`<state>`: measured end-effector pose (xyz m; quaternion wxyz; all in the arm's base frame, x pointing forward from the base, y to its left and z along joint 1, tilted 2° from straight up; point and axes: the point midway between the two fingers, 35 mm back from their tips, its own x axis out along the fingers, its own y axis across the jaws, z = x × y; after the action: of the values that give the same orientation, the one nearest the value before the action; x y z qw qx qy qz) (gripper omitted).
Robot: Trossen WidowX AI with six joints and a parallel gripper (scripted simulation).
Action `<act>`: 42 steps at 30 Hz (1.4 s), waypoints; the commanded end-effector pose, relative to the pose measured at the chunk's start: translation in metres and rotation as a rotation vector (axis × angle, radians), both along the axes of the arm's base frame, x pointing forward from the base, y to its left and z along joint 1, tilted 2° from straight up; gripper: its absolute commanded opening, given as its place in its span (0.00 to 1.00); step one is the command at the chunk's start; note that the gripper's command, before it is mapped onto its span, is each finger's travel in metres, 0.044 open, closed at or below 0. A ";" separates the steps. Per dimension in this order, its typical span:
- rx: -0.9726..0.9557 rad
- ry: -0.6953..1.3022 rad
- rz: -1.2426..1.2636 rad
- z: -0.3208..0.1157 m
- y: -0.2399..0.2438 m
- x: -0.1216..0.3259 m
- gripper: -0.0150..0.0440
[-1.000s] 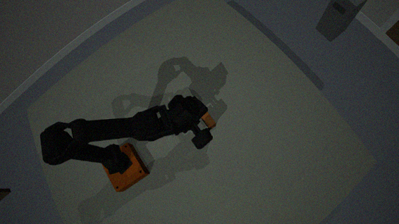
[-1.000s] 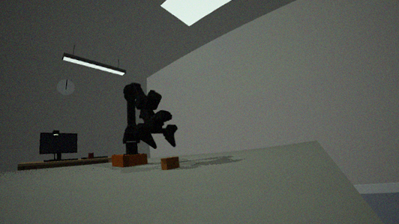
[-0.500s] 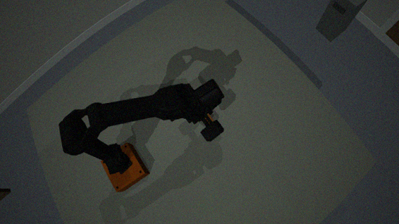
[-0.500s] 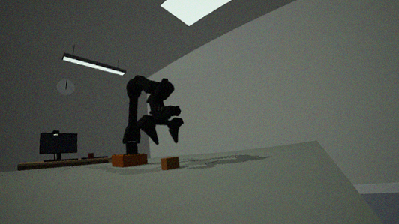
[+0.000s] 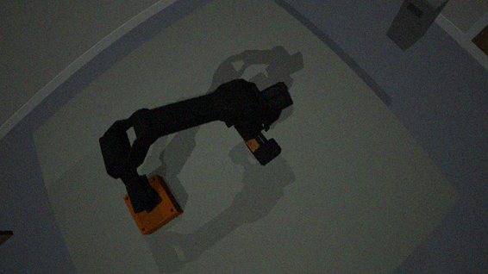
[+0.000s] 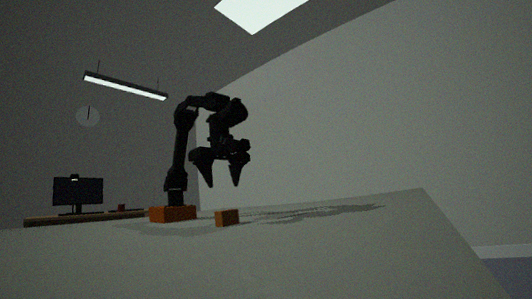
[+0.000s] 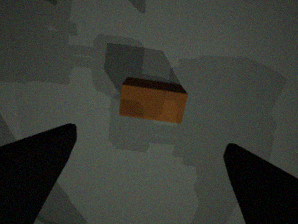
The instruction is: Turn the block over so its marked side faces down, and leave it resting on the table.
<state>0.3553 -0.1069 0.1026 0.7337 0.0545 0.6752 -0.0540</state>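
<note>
The orange block (image 5: pixel 252 145) (image 6: pixel 226 217) (image 7: pixel 153 103) rests on the table (image 5: pixel 358 187) (image 6: pixel 277 280). In the wrist view its broad upper face is plain orange with soft shadows, and a narrow, very dark face shows along its far edge. No marking can be made out on the faces in view; the underside is hidden. My gripper (image 6: pixel 224 186) (image 7: pixel 153 141) is open and empty, fingers pointing down, well above the block. In the wrist view the block lies beyond the line between the fingertips. The arm partly covers it in the top view.
The arm's orange base (image 5: pixel 157 220) (image 6: pixel 171 215) stands on the same table, left of the block in the top and exterior views. Shadows of the arm fall around the block. A monitor (image 6: pixel 77 191) stands on a separate desk in the background.
</note>
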 end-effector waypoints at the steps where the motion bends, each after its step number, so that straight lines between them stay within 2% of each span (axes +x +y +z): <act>1: -0.002 0.017 -0.004 -0.022 -0.001 0.002 1.00; 37: -0.002 0.017 -0.004 -0.080 -0.001 0.006 1.00; 42: -0.002 0.017 -0.004 -0.080 -0.001 0.006 0.78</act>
<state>0.3611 -0.1074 0.0240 0.7284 0.0543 0.6809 -0.0535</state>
